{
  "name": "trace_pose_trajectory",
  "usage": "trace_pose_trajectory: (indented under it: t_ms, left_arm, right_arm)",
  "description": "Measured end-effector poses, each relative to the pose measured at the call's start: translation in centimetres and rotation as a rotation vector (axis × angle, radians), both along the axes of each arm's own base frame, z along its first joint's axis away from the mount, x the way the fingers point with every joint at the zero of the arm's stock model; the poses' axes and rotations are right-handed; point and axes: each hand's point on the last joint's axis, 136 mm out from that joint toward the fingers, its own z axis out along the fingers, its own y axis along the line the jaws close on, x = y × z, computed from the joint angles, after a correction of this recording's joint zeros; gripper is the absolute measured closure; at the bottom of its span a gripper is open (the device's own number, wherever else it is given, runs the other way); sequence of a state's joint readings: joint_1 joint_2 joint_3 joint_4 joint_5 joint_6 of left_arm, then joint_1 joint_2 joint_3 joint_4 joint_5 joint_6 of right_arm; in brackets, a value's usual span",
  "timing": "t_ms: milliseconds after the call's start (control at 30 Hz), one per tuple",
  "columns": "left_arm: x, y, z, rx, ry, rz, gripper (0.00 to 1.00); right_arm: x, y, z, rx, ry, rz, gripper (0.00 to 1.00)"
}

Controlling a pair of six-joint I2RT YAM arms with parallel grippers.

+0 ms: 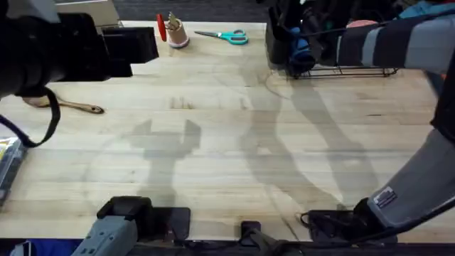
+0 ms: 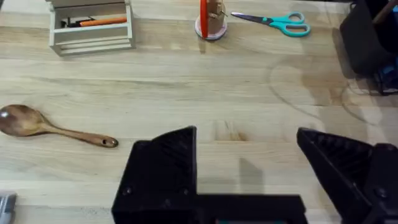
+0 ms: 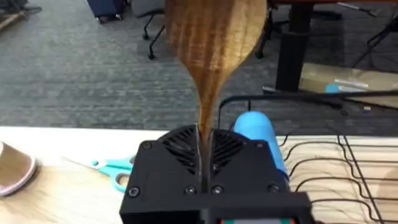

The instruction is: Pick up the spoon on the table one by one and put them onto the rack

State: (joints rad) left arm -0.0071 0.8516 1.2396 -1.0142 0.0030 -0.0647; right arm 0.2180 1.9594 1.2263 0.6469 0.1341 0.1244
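Note:
One brown wooden spoon (image 1: pixel 71 105) lies on the pale wood table (image 1: pixel 227 163) at the far left, also clear in the left wrist view as a spoon (image 2: pixel 43 126) lying flat. My left gripper (image 2: pixel 249 165) hovers open above the table, right of that spoon; from overhead the left gripper (image 1: pixel 134 51) looks large and dark. A second spoon (image 3: pixel 214 37) stands bowl-up, its handle pinched in my right gripper (image 3: pixel 203 155). The right gripper (image 1: pixel 302 30) is at the black rack (image 1: pixel 348 70), by its tall cutlery holder (image 1: pixel 279 41).
Teal-handled scissors (image 1: pixel 226 35) and a small wooden cup with a red tool (image 1: pixel 173 32) lie at the table's far edge. A beige box (image 2: pixel 90 26) stands at the back left. Something blue (image 3: pixel 255 129) sits in the rack by the right gripper.

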Motion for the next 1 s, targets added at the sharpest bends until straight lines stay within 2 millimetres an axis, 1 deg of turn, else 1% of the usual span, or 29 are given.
trace_pose_trajectory:
  t_ms: [233, 533, 567, 600, 633, 667, 767, 833, 1000]
  left_arm:
    - [0.0, 0.0, 0.0, 0.000, 0.000, 0.000, 0.007]
    - [0.0, 0.0, 0.0, 0.000, 0.000, 0.000, 0.008]
    - [0.0, 0.0, 0.0, 0.000, 0.000, 0.000, 0.007]
    - [0.0, 0.0, 0.0, 0.000, 0.000, 0.000, 0.007]
    - [0.0, 0.0, 0.0, 0.000, 0.000, 0.000, 0.008]
    - [0.0, 0.0, 0.0, 0.000, 0.000, 0.000, 0.007]
    - [0.0, 0.0, 0.0, 0.000, 0.000, 0.000, 0.007]
    - [0.0, 0.0, 0.0, 0.000, 0.000, 0.000, 0.007]
    - [0.0, 0.0, 0.0, 0.000, 0.000, 0.000, 0.007]
  right_arm:
    - [-0.3, 0.0, -1.5, -0.014, 0.061, 0.002, 0.969]
    - [-0.4, 0.2, -1.6, -0.015, 0.067, 0.006, 0.965]
    - [-0.4, 0.3, -1.6, -0.013, 0.067, 0.007, 0.945]
    - [-0.4, 0.4, -1.6, -0.013, 0.067, 0.009, 0.901]
    - [-0.5, 0.6, -1.6, -0.013, 0.067, 0.011, 0.847]
    - [-0.6, 1.2, -1.6, -0.032, 0.063, 0.026, 0.744]
    - [-0.7, 1.5, -1.6, -0.051, 0.061, 0.035, 0.609]
    - [-0.7, 1.6, -1.6, -0.059, 0.060, 0.038, 0.554]
    - [-0.6, 1.5, -1.6, -0.071, 0.058, 0.034, 0.507]
